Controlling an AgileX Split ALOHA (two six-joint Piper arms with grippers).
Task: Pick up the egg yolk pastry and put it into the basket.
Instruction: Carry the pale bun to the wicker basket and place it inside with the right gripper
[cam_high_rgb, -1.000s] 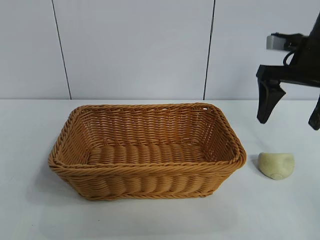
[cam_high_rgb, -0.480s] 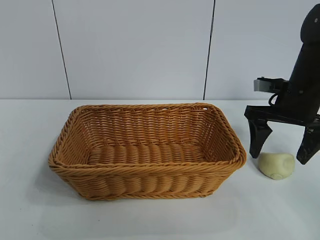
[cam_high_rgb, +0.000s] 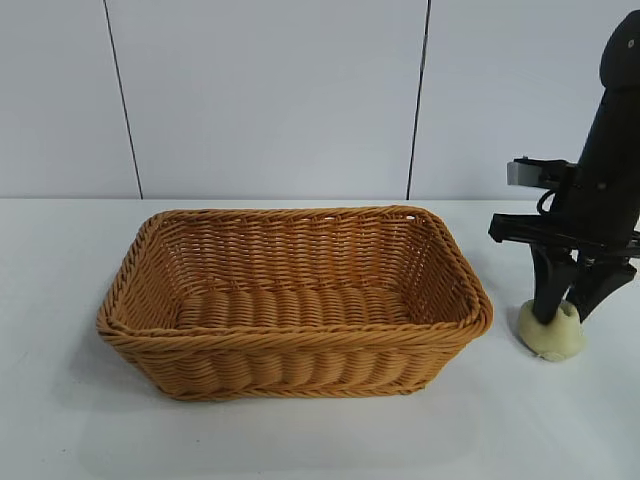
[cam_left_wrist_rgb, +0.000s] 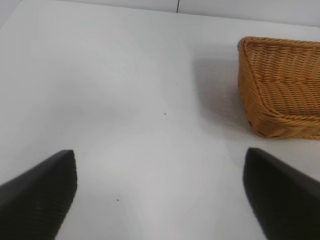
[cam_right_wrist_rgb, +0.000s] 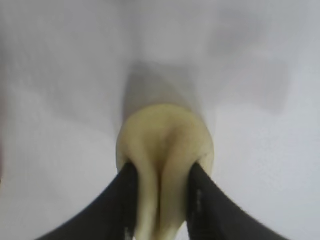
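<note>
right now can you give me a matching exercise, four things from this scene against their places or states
Things:
1. egg yolk pastry
2. basket
3. right gripper
4. left gripper

States:
A. open, over bare table
B. holds nothing inside
C. pinched and squashed, on the table beside the basket
D. shut, fingers pointing down

Pairs: 1-C, 2-B, 3-D, 4-A

White table w/ basket & egg yolk pastry.

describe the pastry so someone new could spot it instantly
Start at the large orange-tan woven wicker basket on the white table. Just off its right end, on the table, sits the small pale yellow-cream rounded egg yolk pastry, pinched by the black right gripper. It is the only smooth, soft lump there.
</note>
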